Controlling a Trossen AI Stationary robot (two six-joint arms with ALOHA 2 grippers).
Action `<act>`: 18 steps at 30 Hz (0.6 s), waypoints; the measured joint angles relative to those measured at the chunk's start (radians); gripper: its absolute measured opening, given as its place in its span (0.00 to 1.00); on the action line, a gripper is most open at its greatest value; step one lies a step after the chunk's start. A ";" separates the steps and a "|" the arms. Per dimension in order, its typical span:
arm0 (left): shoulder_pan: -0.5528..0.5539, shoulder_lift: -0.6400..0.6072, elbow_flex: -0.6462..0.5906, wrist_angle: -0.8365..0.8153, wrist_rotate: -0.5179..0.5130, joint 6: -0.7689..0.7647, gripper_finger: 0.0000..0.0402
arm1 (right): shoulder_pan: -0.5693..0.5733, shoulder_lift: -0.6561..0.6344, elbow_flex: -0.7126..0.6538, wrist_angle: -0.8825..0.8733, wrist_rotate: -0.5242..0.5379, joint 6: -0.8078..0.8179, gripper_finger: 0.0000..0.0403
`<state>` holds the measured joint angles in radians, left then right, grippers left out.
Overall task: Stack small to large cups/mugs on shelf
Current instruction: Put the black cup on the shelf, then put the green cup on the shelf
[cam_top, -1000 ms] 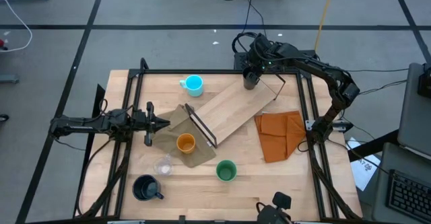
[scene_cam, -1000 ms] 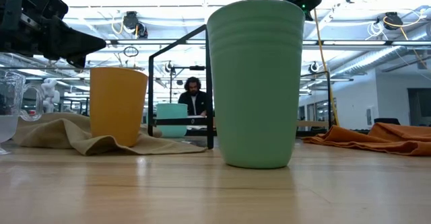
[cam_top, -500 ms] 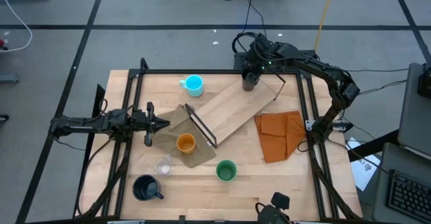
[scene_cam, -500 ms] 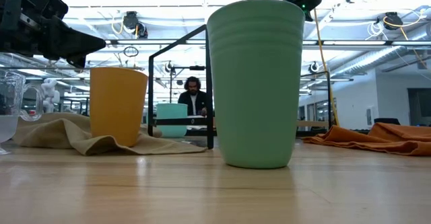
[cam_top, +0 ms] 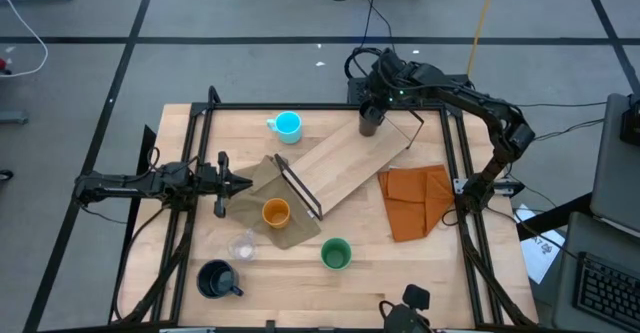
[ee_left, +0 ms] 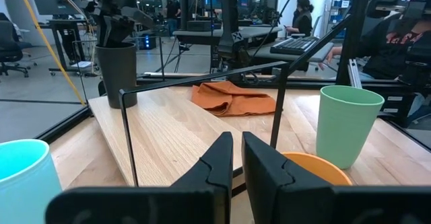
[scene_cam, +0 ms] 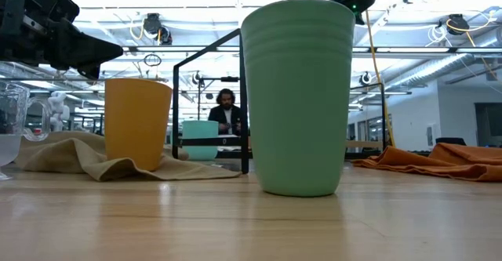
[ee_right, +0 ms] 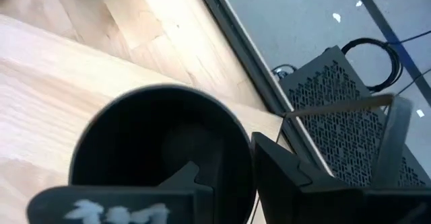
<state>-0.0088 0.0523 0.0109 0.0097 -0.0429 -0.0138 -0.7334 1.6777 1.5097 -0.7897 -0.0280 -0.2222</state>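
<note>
Black tall plastic tumbler (cam_top: 371,121) stands on the pale plywood shelf board (cam_top: 345,163), its rim pinched by the right gripper (cam_top: 373,111); the left gripper (cam_top: 240,182) is closed, empty.

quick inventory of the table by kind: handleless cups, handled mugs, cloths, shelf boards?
Handleless cups: 3 – orange plastic cup, green ribbed plastic cup, black tumbler
Handled mugs: 3 – cyan handled mug, dark navy-black handled mug, tiny clear handled mug
Cloths: 2 – olive-tan cloth, orange folded cloth
Shelf boards: 1 – pale plywood shelf board
Total: 9
</note>
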 joint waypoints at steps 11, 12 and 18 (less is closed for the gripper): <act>0.000 0.000 0.000 0.000 0.000 -0.003 0.09 | 0.000 -0.043 0.000 0.011 0.000 -0.003 0.16; 0.000 0.000 0.000 0.000 0.000 -0.003 0.09 | 0.000 -0.052 0.000 0.014 0.000 -0.003 0.16; 0.000 0.000 0.000 0.000 0.000 -0.003 0.09 | 0.000 -0.120 0.000 0.038 0.000 0.018 0.16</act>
<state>-0.0090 0.0521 0.0109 0.0097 -0.0429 -0.0170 -0.7330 1.5580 1.5097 -0.7513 -0.0280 -0.2038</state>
